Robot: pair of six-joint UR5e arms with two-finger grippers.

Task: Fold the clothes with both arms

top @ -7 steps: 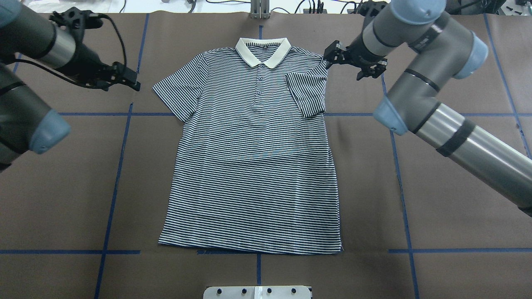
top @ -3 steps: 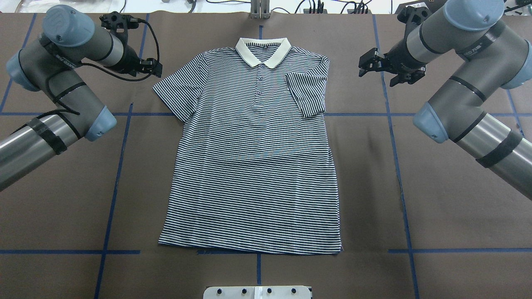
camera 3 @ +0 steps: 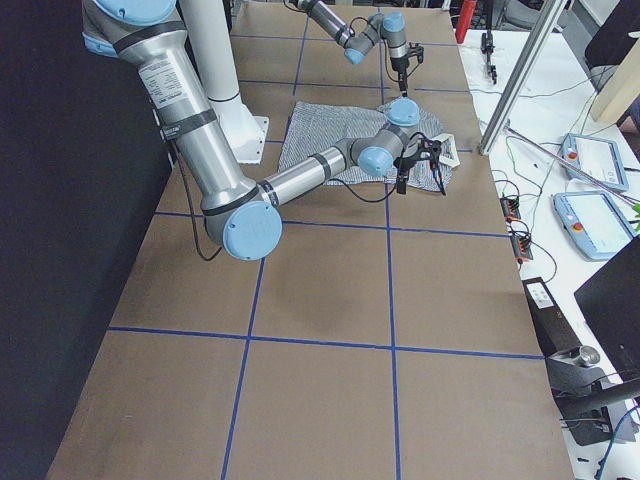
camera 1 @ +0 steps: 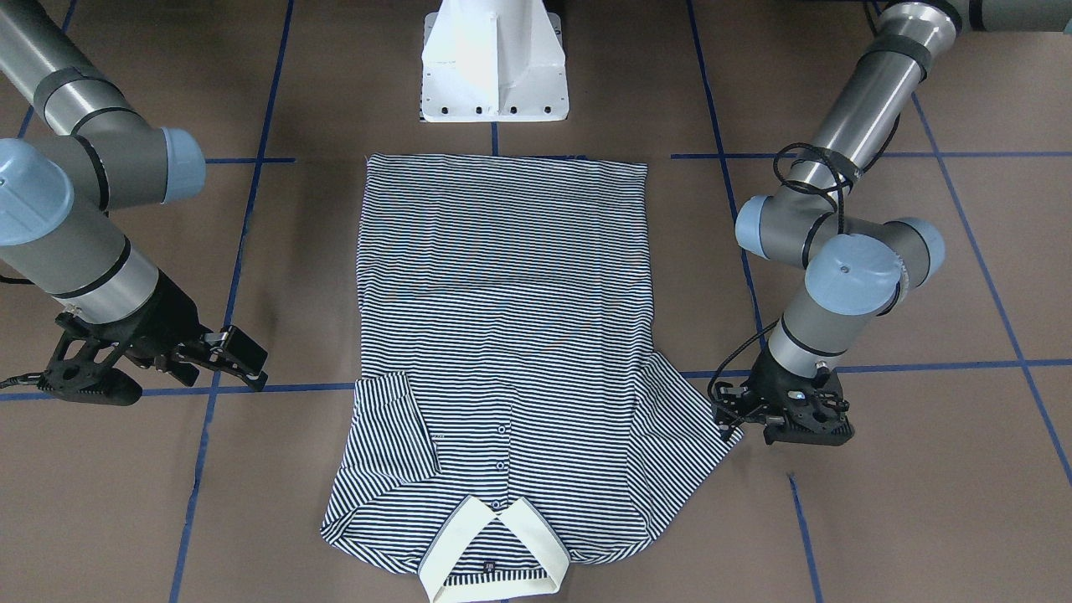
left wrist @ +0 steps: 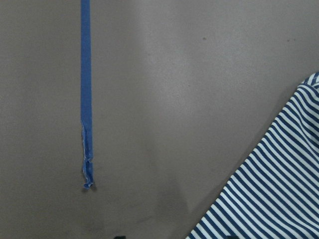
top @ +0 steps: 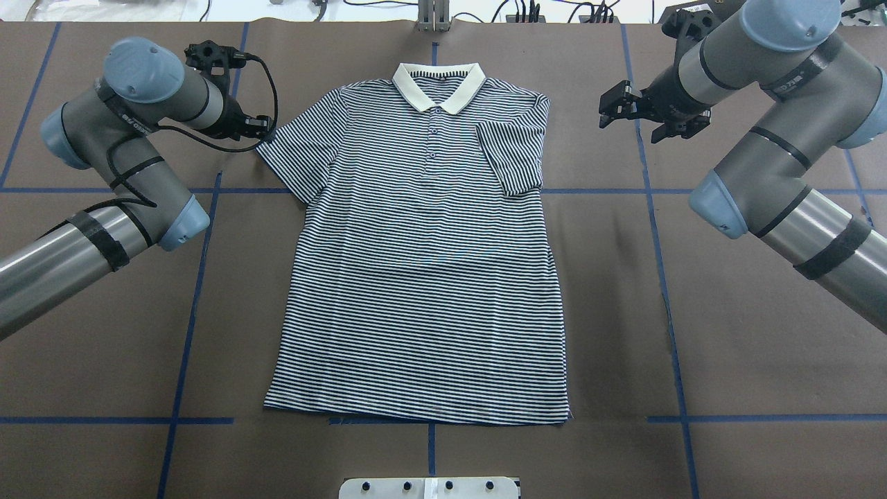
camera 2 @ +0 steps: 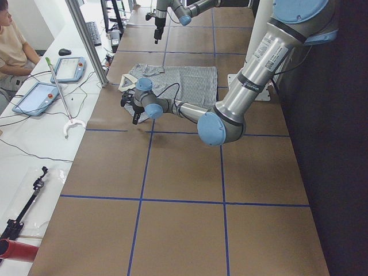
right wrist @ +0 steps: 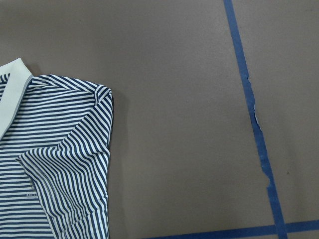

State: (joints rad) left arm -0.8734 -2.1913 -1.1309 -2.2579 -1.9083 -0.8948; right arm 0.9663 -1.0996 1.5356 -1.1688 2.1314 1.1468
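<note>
The striped polo shirt (top: pixel 423 277) lies flat and face up on the brown table, its cream collar (top: pixel 438 86) at the far side. Its right sleeve (top: pixel 516 156) is folded inward over the chest and also shows in the right wrist view (right wrist: pixel 75 174). Its left sleeve (top: pixel 298 152) is spread out flat. My left gripper (top: pixel 262 126) sits low at that sleeve's outer edge, jaws apparently open, holding nothing; the left wrist view shows the sleeve's edge (left wrist: pixel 279 189). My right gripper (top: pixel 610 107) is open and empty, well to the right of the shirt's shoulder.
Blue tape lines (top: pixel 194 277) grid the brown table cover (top: pixel 693 312). The white pedestal base (camera 1: pixel 494 59) stands at the shirt's hem side. An operator (camera 2: pixel 11 46), tablets and a metal post (camera 2: pixel 86 40) are beyond the far table edge.
My left arm has swung in towards the shirt, bringing its gripper to the left sleeve's edge. My right gripper has pulled away rightward from the shirt's shoulder, then held still.
</note>
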